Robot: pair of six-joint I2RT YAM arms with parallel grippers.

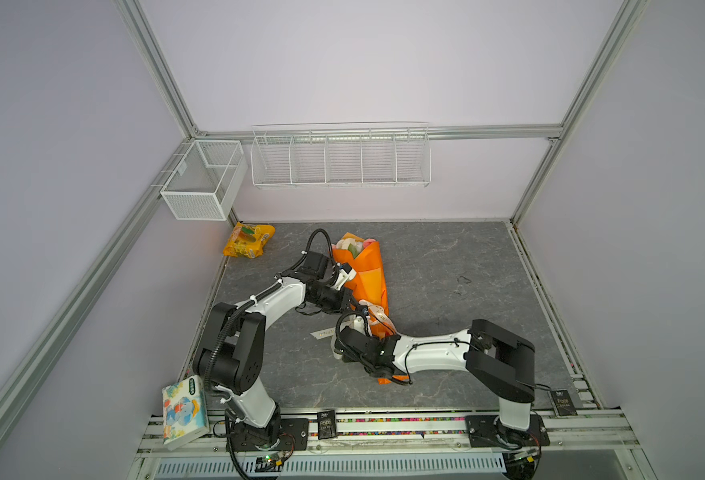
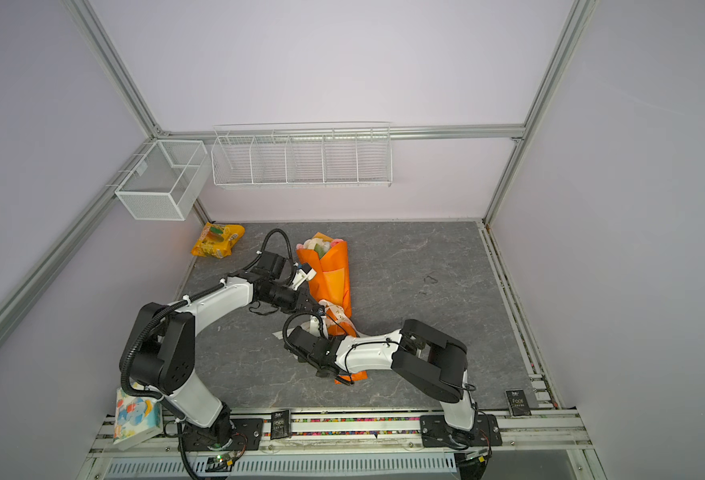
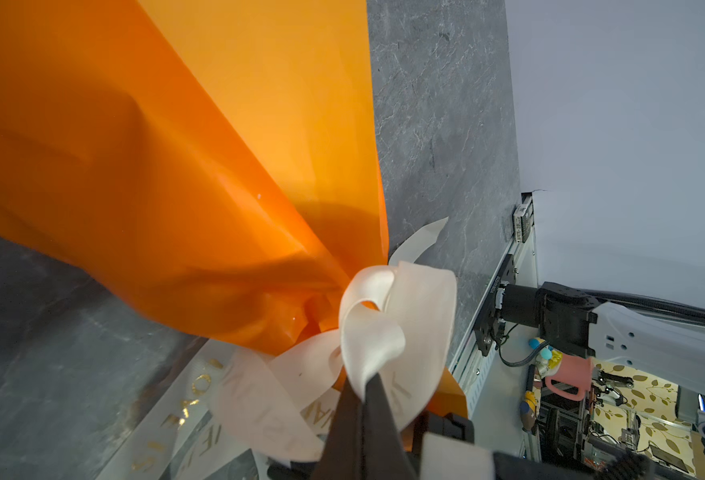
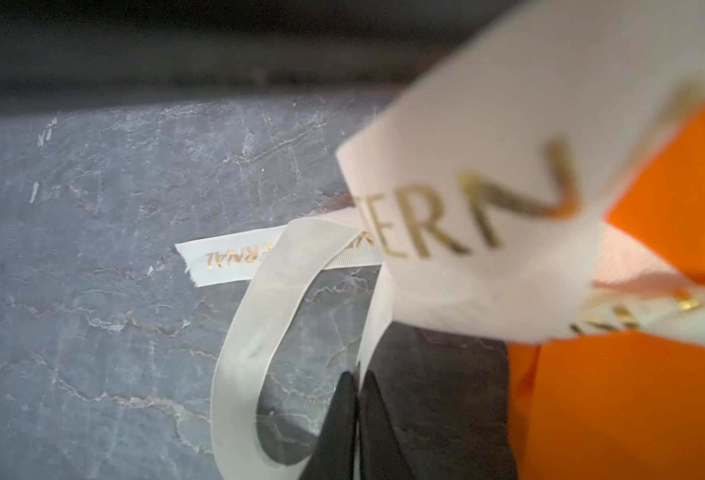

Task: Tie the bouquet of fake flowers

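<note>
The bouquet [image 1: 365, 270] lies mid-table [image 1: 446, 266]. The left gripper [image 3: 363, 380] and right gripper [image 4: 357, 376] are each clamped on the ribbon [image 3: 400, 324] at its neck, likely to tighten the knot.

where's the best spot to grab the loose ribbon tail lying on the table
The ribbon tail lies flat on the table, so a sideways approach finds no edge to catch. Probably come straight down from above, jaws astride its narrow width, near the cut end, which lies clear of the loop crossing it.
</note>
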